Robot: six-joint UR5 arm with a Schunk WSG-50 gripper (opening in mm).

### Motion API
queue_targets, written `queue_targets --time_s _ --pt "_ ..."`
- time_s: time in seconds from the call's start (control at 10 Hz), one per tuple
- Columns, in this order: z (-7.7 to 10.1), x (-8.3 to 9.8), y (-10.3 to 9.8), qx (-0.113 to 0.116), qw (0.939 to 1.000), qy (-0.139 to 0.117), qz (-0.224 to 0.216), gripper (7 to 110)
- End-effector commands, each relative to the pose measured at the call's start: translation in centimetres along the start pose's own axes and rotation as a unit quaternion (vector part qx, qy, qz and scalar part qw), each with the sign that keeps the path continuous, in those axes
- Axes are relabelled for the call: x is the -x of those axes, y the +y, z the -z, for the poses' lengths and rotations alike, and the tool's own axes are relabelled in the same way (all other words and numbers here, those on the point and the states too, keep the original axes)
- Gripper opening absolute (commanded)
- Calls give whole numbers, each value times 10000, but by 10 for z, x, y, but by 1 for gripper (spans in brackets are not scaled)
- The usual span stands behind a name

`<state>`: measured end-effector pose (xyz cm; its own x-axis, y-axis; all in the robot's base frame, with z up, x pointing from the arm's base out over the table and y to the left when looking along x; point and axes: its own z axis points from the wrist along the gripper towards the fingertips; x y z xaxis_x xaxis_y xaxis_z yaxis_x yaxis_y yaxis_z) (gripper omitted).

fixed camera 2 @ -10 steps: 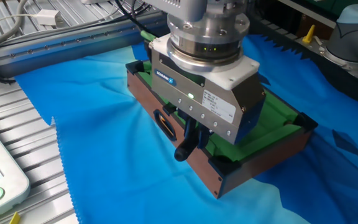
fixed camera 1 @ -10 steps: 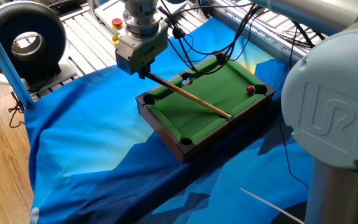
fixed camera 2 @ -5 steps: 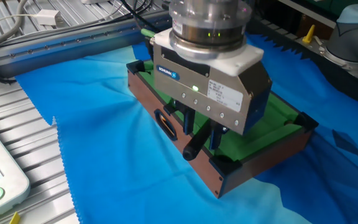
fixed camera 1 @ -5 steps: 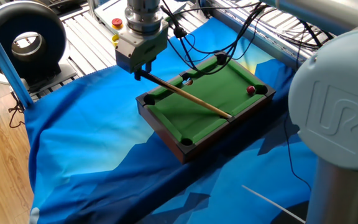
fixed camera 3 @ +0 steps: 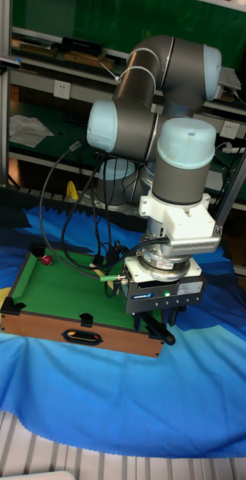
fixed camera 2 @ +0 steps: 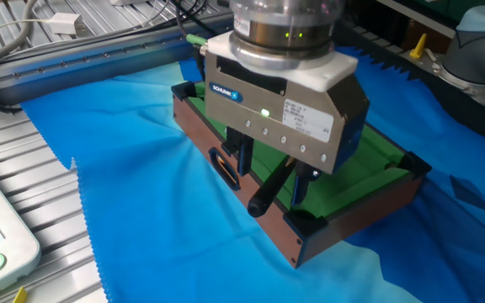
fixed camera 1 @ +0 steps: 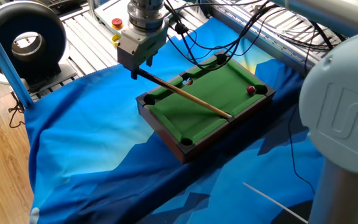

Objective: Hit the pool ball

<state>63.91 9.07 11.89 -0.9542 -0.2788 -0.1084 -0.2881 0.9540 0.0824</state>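
Open around the dark butt of a cue (fixed camera 1: pixel 185 94), my gripper (fixed camera 1: pixel 137 74) hangs just off one end of a small pool table (fixed camera 1: pixel 166 124); the fingers (fixed camera 2: pixel 244 153) sit on either side of the butt with the cue loose between them. From there the pale wooden shaft slants down across the green felt, and its tip lies near the middle of the long rail on the nearer side in one fixed view.

The ball (fixed camera 1: pixel 250 90), dark red and glossy, rests at the far end of the felt, just beside a corner pocket and well apart from the cue tip. In the tall fixed view it shows as a red speck (fixed camera 3: pixel 46 260) in the far left corner. Something small and pale sits at the side pocket (fixed camera 1: pixel 187 80) on the opposite long rail; I cannot tell what it is.

The table stands on a blue cloth (fixed camera 1: pixel 86 143) that covers the desk in rumpled folds. Black cables (fixed camera 1: pixel 229 37) droop over the table's far rail, close to the felt. A round black fan (fixed camera 1: pixel 23 40) sits off the cloth, and a red button (fixed camera 1: pixel 117 23) lies on the metal slats behind me.
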Motion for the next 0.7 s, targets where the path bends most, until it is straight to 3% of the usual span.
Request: queue_targets --time_s 0.0,0.3,0.6 --pt "11 -4 -2 -102 9998 -101 128 88" --pt "14 -5 -2 -123 9997 -166 152 88" --pt "5 15 -7 -132 9987 -370 339 88"
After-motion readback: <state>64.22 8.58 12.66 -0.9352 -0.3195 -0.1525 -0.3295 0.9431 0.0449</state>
